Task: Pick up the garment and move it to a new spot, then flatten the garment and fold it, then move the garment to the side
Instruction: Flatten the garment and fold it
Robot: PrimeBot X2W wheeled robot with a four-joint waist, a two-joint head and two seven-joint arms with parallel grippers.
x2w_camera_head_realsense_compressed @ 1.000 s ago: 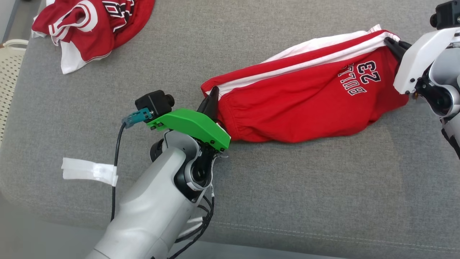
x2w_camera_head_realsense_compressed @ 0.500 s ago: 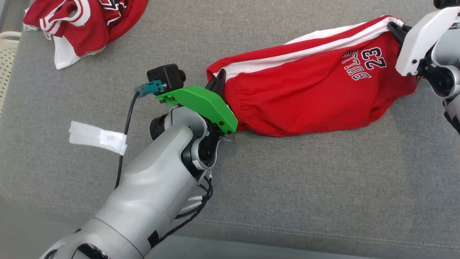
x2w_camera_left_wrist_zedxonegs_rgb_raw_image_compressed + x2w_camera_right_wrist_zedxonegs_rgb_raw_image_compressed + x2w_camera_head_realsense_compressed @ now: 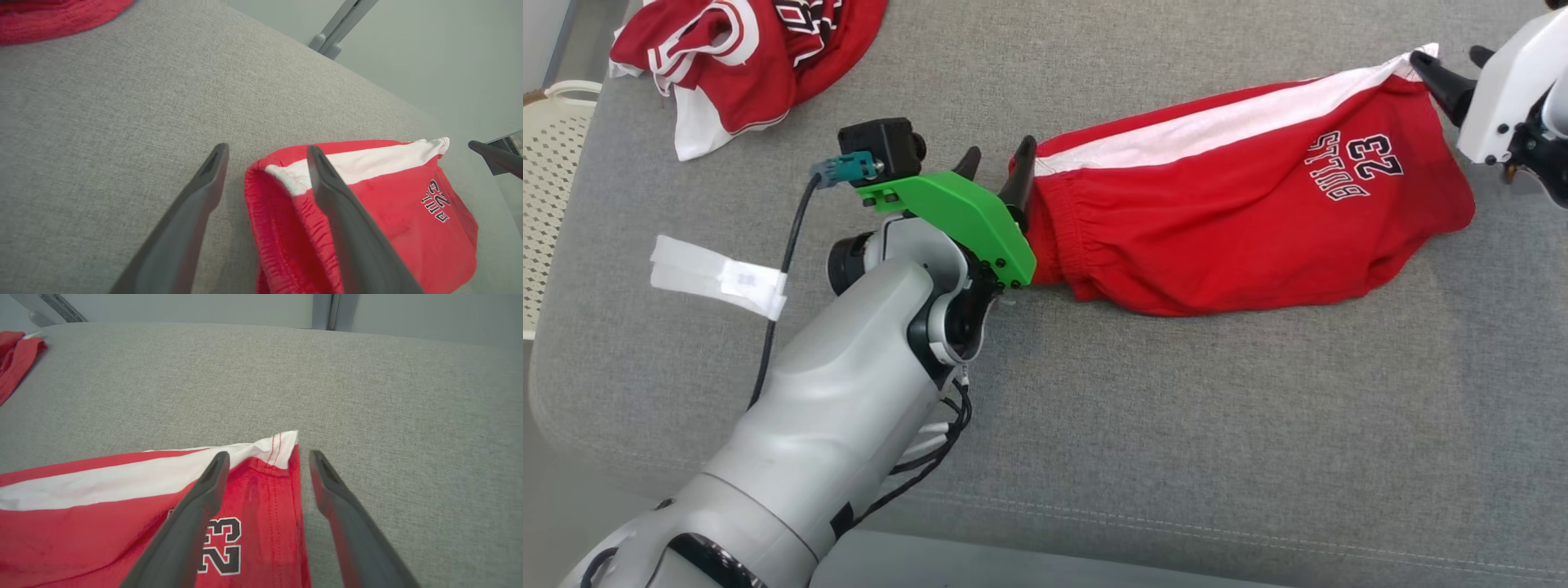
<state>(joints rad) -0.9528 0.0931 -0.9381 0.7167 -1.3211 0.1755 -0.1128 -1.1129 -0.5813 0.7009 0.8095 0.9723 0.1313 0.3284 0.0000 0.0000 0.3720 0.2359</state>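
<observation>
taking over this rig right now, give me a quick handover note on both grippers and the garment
Left gripper: jaws open, holding nothing, at the elastic waistband end of the garment.
Right gripper: jaws open, holding nothing, astride the white hem corner.
Garment: stretched out between them on the grey cushion, number 23 facing up, lower edge wrinkled. A crumpled second red jersey lies at the far left.
Done: garment laid out in its spot.
Left: smooth it flat, fold it, move it aside.
</observation>
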